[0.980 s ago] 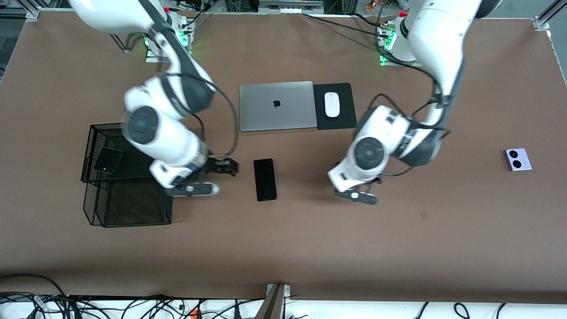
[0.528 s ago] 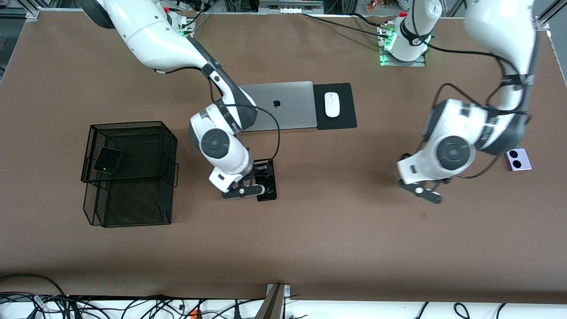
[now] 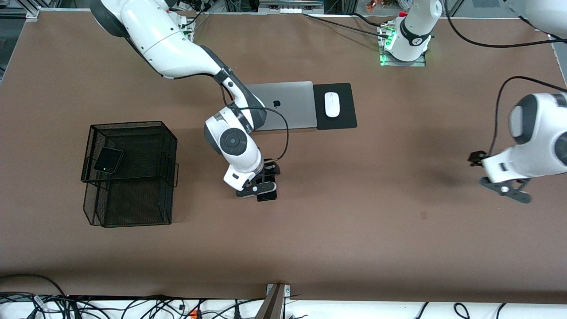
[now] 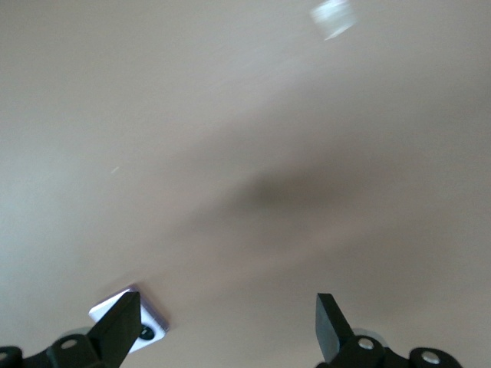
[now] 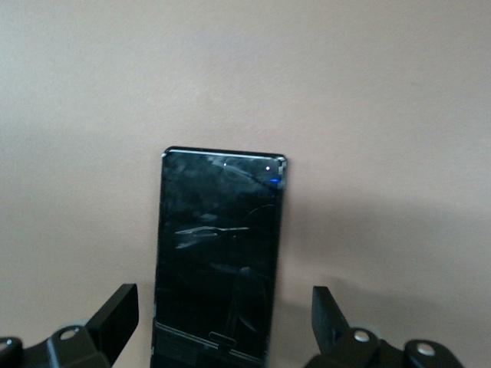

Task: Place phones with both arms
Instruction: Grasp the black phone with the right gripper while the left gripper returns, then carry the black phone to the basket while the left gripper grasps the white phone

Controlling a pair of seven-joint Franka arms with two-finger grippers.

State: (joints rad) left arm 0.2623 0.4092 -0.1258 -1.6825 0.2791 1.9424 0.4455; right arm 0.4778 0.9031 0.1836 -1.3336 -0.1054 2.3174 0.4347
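The long slim black phone (image 5: 219, 253) lies flat on the brown table, and only its near end (image 3: 267, 196) shows in the front view. My right gripper (image 3: 264, 181) hangs low over it, open, one finger on each long side (image 5: 222, 307) without touching. My left gripper (image 3: 487, 170) is open over the left arm's end of the table. The lavender-white phone (image 4: 149, 331) peeks out beside one of its fingers (image 4: 123, 318); the arm hides it in the front view. A small squarish black phone (image 3: 108, 160) rests in the wire basket (image 3: 168, 146).
A closed silver laptop (image 3: 283, 106) lies beside a white mouse (image 3: 332, 104) on a black pad (image 3: 345, 119), farther from the front camera than the slim phone. The black two-tier wire basket stands toward the right arm's end.
The right arm swung from beside the basket to over the slim phone. The left arm travelled from the table's middle to its own end, covering the lavender phone. Both grippers stayed open.
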